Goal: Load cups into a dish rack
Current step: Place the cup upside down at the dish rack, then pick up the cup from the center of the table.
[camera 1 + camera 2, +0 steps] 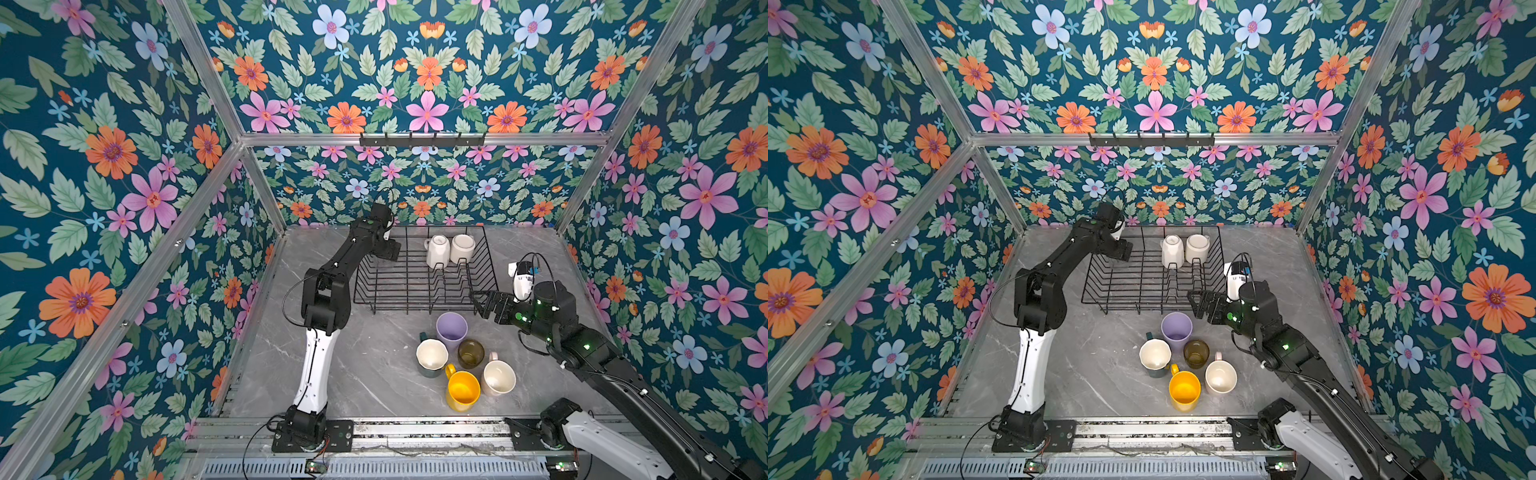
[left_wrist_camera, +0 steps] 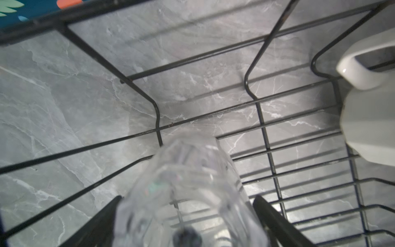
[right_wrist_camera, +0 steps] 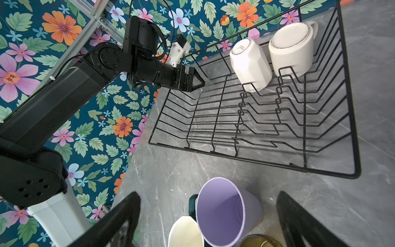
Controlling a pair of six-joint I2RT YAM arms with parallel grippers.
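Observation:
The black wire dish rack (image 1: 415, 309) stands at the back of the grey table. Two white cups (image 1: 438, 251) (image 1: 462, 248) rest upside down in its far right corner. My left gripper (image 2: 187, 197) hangs over the rack's far left corner, open, its fingers flanking a clear glass (image 2: 188, 181) with a small gap on one side. In front of the rack stand a lilac tumbler (image 1: 451, 330), a dark green mug (image 1: 432, 356), an olive-brown glass (image 1: 471, 353), a yellow mug (image 1: 462, 390) and a pale pink mug (image 1: 498, 377). My right gripper (image 3: 208, 194) is open above the tumbler (image 3: 222, 211).
Plate-divider prongs (image 3: 277, 102) fill the rack's right half. Floral walls close in on three sides, and a black hook rail (image 1: 422, 140) runs along the back wall. The arms' base rail (image 1: 415, 432) lines the table's front edge.

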